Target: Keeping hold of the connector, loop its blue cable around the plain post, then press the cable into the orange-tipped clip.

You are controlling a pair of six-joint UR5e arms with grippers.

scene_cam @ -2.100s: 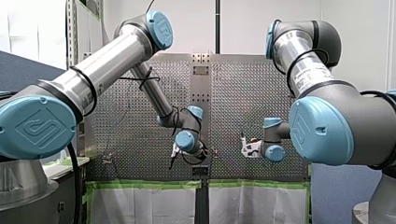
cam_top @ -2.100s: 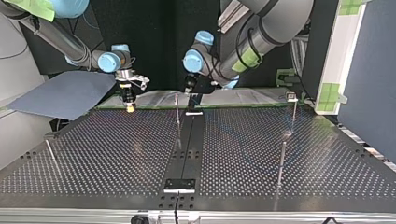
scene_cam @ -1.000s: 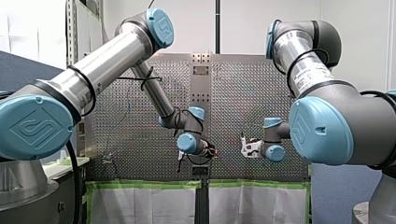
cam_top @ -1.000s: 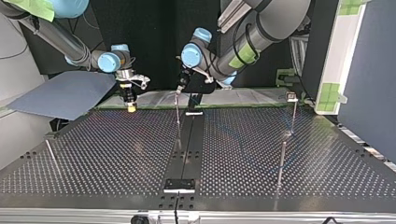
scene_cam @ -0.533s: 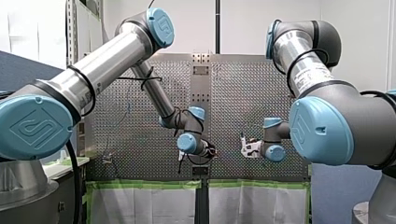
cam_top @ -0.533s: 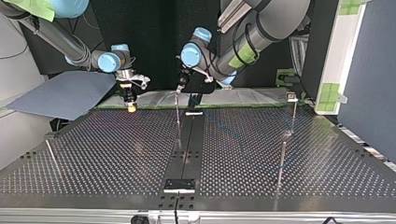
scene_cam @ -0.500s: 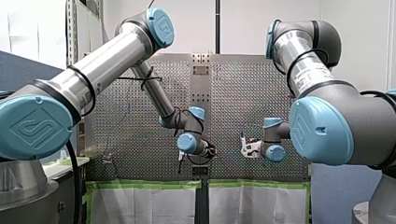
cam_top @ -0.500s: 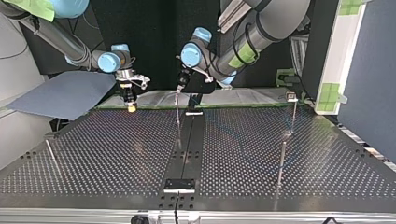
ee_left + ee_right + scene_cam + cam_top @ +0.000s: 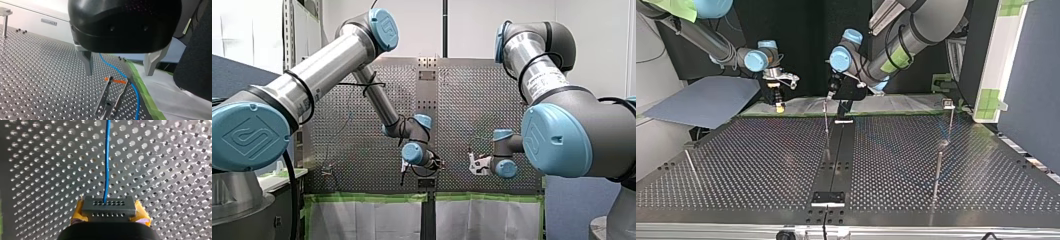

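Our left arm [image 9: 327,65] and right arm [image 9: 537,75] are silver, blue-capped, black-cabled — left gripper [image 9: 119,73] black, right gripper [image 9: 108,215] yellow-padded.

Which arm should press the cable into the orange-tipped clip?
Left. Its hand hangs open directly over the orange-tipped clip, with the blue cable running alongside. The right hand is shut on the connector and must not let go.

Left arm's [image 9: 377,102] jaws spread, right arm's [image 9: 539,75] jaws clamped (yellow pads [image 9: 78,213])

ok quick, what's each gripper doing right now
left gripper: open, holding nothing
right gripper: shut on the connector
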